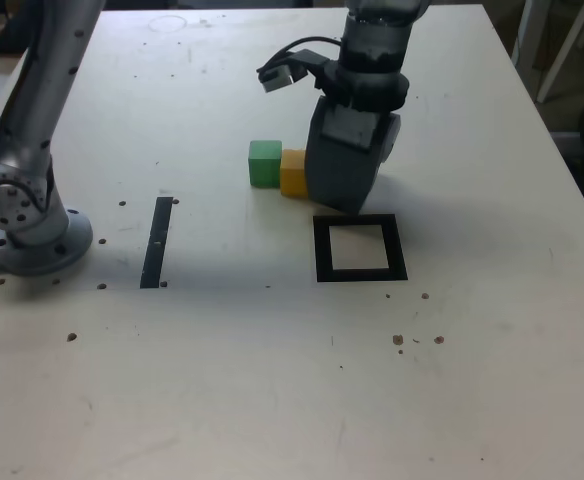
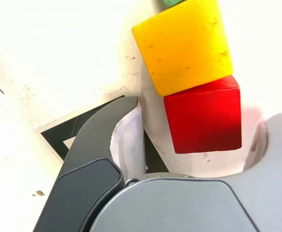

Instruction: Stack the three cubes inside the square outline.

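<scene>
The green cube (image 1: 265, 163) and the yellow cube (image 1: 293, 172) sit side by side on the table, touching. In the exterior view the gripper (image 1: 344, 200) stands just to the right of the yellow one and hides the red cube. The wrist view shows the red cube (image 2: 204, 116) on the table against the yellow cube (image 2: 184, 43), with a sliver of the green cube (image 2: 172, 2) beyond. The gripper (image 2: 206, 111) is open, its jaws on either side of the red cube with small gaps. The square outline (image 1: 360, 248) lies just in front of the gripper, nothing inside it; a corner of the outline (image 2: 71, 126) appears beside one finger.
A straight black strip (image 1: 156, 240) lies on the table at the exterior view's left. The arm's grey base (image 1: 27, 235) is bolted near the left edge. Small dark specks dot the pale tabletop (image 1: 272, 380).
</scene>
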Controlling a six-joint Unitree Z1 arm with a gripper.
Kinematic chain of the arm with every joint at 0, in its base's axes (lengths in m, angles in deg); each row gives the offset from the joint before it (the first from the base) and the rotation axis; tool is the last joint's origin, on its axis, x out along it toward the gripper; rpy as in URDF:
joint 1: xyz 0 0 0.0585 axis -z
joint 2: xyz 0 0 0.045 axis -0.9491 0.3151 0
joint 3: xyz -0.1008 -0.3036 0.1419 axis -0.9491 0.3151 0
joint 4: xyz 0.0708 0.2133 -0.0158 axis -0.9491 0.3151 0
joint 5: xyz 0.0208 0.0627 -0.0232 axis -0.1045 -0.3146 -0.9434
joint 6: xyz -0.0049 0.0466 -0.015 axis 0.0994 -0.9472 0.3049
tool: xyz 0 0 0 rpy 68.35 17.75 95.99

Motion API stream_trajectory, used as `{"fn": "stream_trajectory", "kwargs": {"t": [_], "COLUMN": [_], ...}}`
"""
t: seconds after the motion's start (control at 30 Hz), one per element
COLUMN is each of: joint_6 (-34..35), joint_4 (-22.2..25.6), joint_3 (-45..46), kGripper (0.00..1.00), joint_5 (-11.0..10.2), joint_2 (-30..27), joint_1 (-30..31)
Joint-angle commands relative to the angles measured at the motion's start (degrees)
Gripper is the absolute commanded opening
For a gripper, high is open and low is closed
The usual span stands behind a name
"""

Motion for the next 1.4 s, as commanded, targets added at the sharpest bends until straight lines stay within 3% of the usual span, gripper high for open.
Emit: {"fn": "stream_trajectory", "kwargs": {"t": [0.0, 0.23, 0.37, 1.03, 1.37], "joint_6": [-0.1, -0.1, -0.3, -2.7, -9.0], "joint_4": [0.1, -0.7, -1.2, -2.2, 0.4], "joint_3": [-0.3, -0.7, -0.8, 0.4, 1.5], "kGripper": [0.68, 0.49, 0.44, 0.36, 0.35], "joint_5": [0.5, 1.6, 1.5, -0.8, -3.2], "joint_2": [0.4, 0.5, 0.5, -0.2, -4.2], "joint_1": [-0.1, -0.1, -0.1, 0.3, 5.5]}}
